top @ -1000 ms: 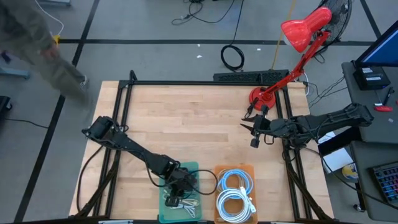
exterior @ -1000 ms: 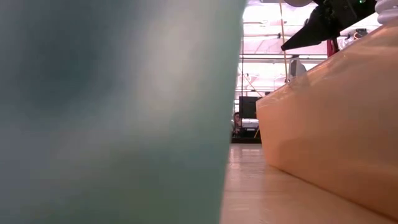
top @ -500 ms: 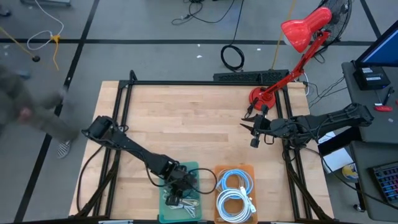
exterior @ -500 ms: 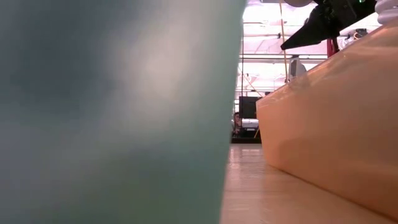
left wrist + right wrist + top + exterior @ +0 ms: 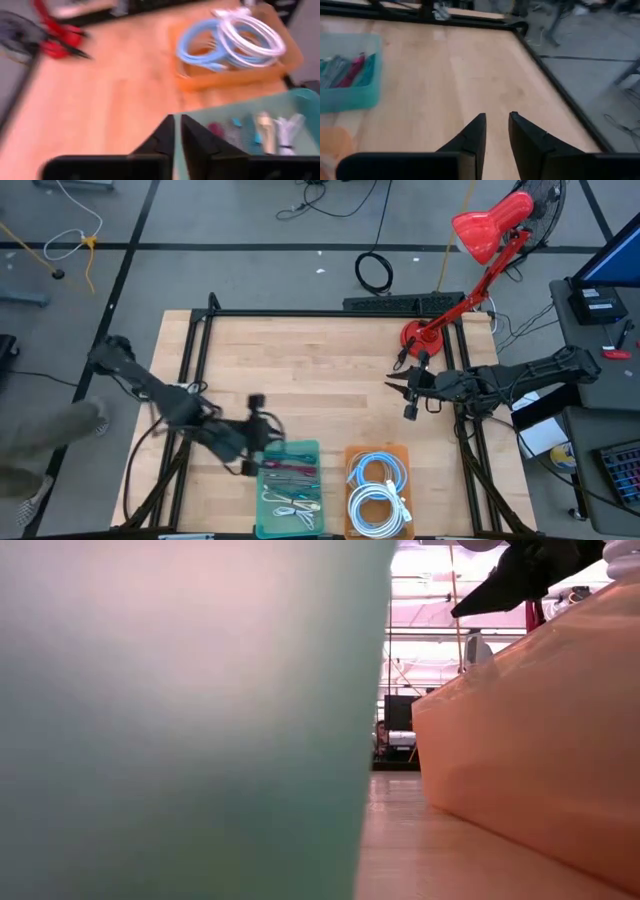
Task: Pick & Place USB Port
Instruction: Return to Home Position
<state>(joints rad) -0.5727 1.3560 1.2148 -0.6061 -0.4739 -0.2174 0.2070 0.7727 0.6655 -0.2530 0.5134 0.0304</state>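
A teal bin [image 5: 303, 448] at the table's near edge holds pink, grey and white USB cables [image 5: 290, 485], which lie on its floor. An orange bin [image 5: 398, 452] to its right holds coiled light blue and white cables [image 5: 377, 490]. My left gripper [image 5: 255, 460] [image 5: 177, 131] is blurred and hangs just left of the teal bin [image 5: 240, 112]. It is shut and empty. My right gripper [image 5: 405, 395] [image 5: 497, 122] waits open above the table's right part, near the red lamp's base [image 5: 420, 335].
A red desk lamp [image 5: 480, 230] stands at the far right corner. A black frame [image 5: 300, 313] edges the table. In the low view the teal bin's wall [image 5: 180, 720] and the orange bin [image 5: 530, 770] fill the front. Bare wood [image 5: 310, 370] spans the middle. A person [image 5: 40, 440] is beside the table's left edge.
My left arm has swung out of the teal bin, up and toward the table's far side, and shows blurred. The cables stay in the bin. The person beside the table has walked toward its near side. My right arm has kept still.
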